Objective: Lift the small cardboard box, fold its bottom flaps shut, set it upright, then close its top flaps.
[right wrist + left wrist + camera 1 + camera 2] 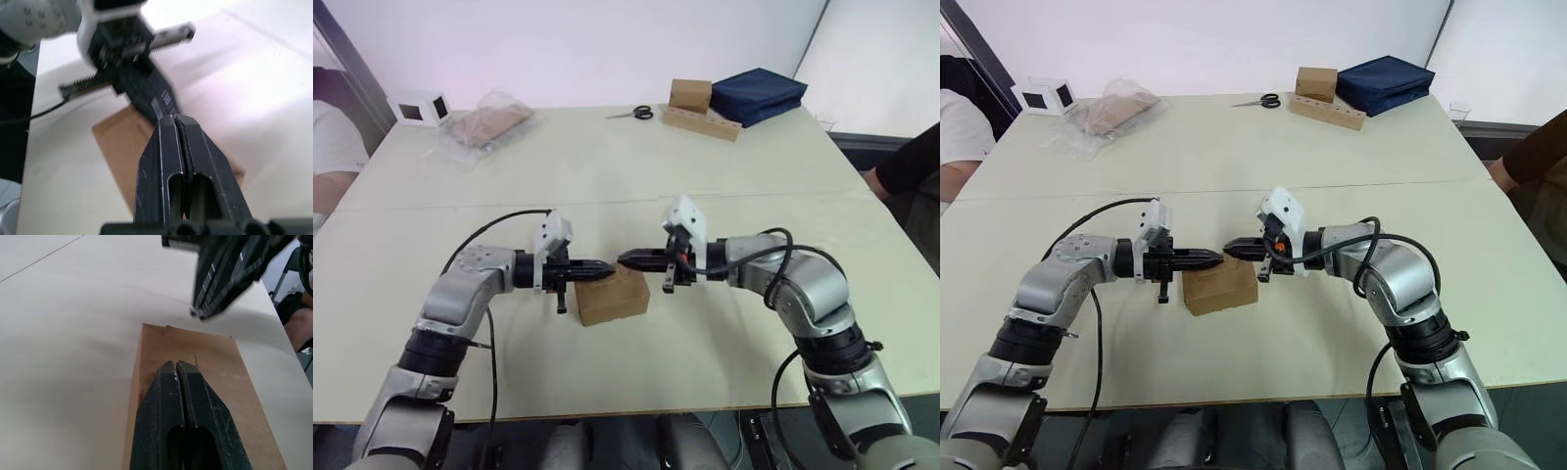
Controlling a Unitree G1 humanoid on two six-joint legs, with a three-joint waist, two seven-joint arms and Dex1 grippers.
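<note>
Head pair high; wrist cameras close.

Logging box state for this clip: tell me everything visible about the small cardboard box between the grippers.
The small cardboard box is plain brown corrugated cardboard, unprinted, oblong and wider than it is tall. It rests on the pale table near the front edge, turned slightly askew. Its upper face looks closed, with a flap seam visible in the left wrist view. The left gripper and right gripper, both shut, point tip to tip just above its top. Whether either tip touches the cardboard cannot be told. Nothing else is near it.
</note>
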